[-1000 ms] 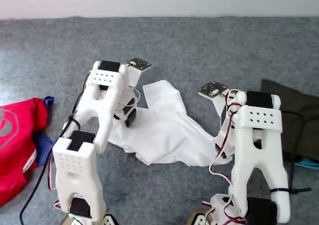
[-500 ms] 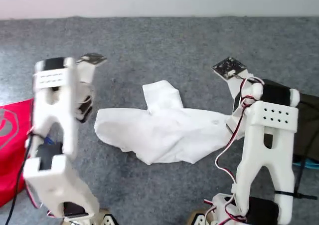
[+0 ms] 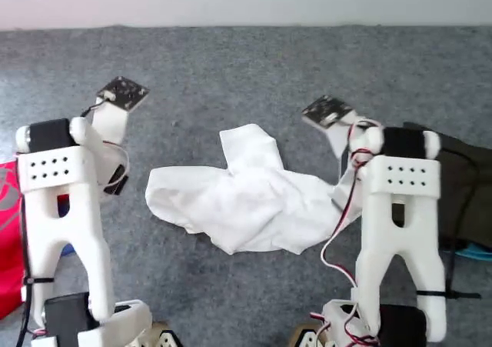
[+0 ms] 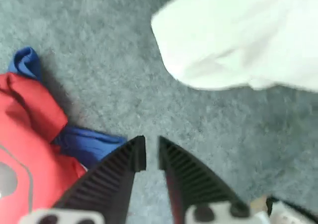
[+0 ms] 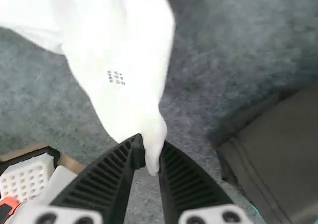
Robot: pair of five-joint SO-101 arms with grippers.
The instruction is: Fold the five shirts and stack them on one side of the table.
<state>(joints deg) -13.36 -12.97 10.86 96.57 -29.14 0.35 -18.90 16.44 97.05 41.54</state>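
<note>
high: white shirt [image 3: 246,201] crumpled mid-table [image 3: 231,70] between arms, red shirt [image 3: 8,247] by left arm, dark shirt [image 3: 465,185] by right | left wrist: left gripper [image 4: 152,154] jaws closed, empty, near blue cloth [image 4: 87,144] | right wrist: right gripper [image 5: 149,159] jaws pinching white shirt's edge

Nothing here reads as a word or a number. The white shirt [image 5: 124,50] carries a small block of dark marks [image 5: 116,77], set in short rows and too fine to make out as letters. The red shirt [image 4: 30,129], at the left edge of the worktop [image 3: 269,70], bears part of a pale curved print [image 4: 6,179], cut off and illegible.
</note>
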